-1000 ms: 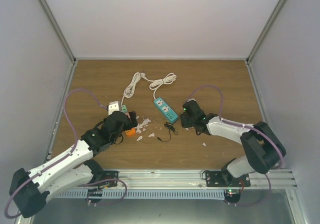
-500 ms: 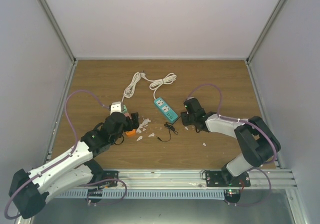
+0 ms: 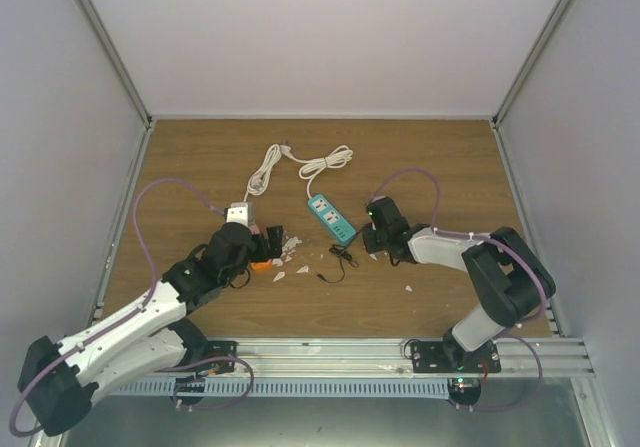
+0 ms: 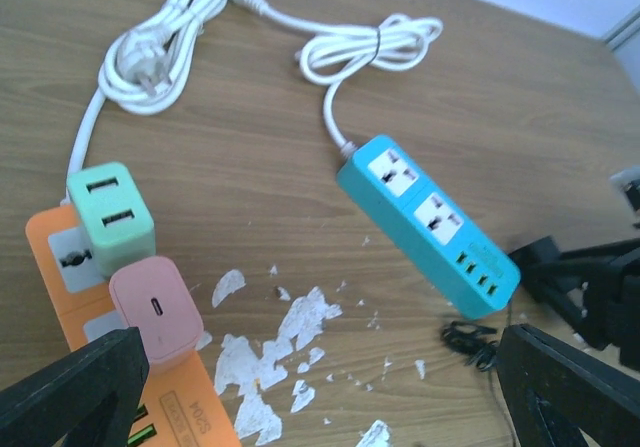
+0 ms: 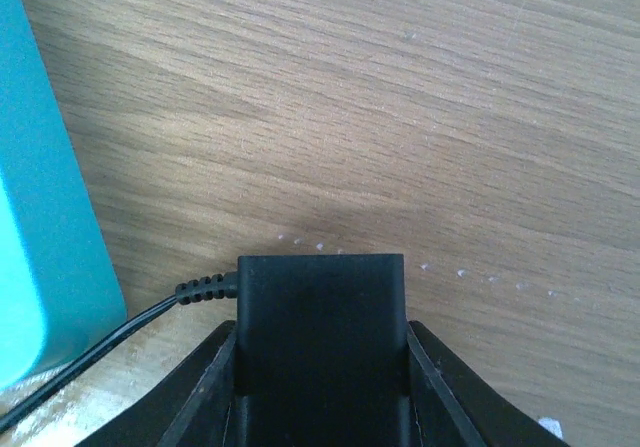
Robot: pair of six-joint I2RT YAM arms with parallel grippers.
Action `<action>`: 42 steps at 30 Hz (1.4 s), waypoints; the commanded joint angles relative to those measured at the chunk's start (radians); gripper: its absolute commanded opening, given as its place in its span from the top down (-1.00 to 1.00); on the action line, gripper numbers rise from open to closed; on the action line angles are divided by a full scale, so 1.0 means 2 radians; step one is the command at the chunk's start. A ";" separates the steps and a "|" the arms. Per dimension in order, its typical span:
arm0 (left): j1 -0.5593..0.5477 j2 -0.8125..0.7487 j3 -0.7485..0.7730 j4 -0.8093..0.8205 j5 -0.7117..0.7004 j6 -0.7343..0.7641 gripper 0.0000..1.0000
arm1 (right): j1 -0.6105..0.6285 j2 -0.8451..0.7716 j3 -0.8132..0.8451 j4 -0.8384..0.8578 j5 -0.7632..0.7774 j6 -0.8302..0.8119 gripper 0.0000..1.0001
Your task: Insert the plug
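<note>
The right end effector (image 5: 320,367) is clamping the plug (image 5: 320,337) at the bottom centre of the right wrist view, its two fingers (image 5: 215,387) pressing against the plug's left and right sides. The plug is sitting just above the bench (image 5: 450,117), with a thin black cable (image 5: 120,325) trailing off its left side toward the lower left. The teal power strip (image 5: 35,217) is lying just beside it, filling the left edge of that view.

The left end effector (image 4: 320,392) is hanging fully spread and holding nothing, its fingertips (image 4: 70,387) showing in the bottom corners of the left wrist view. Under it, at lower left, an orange power strip (image 4: 50,257) is carrying a green adapter (image 4: 112,207) and a pink adapter (image 4: 155,307). A white cord (image 4: 150,57) is coiling at the upper left.
</note>
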 commanded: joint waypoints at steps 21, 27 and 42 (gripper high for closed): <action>-0.004 0.016 -0.017 0.161 0.277 0.052 -0.98 | 0.278 -0.338 -0.146 0.055 0.143 -0.021 0.95; -0.010 0.039 -0.019 0.192 0.354 0.046 -0.88 | 0.343 -0.292 -0.125 0.063 0.227 -0.041 0.95; -0.040 0.132 0.005 0.210 0.373 0.059 -0.64 | 0.373 -0.325 -0.148 0.102 0.220 -0.071 0.95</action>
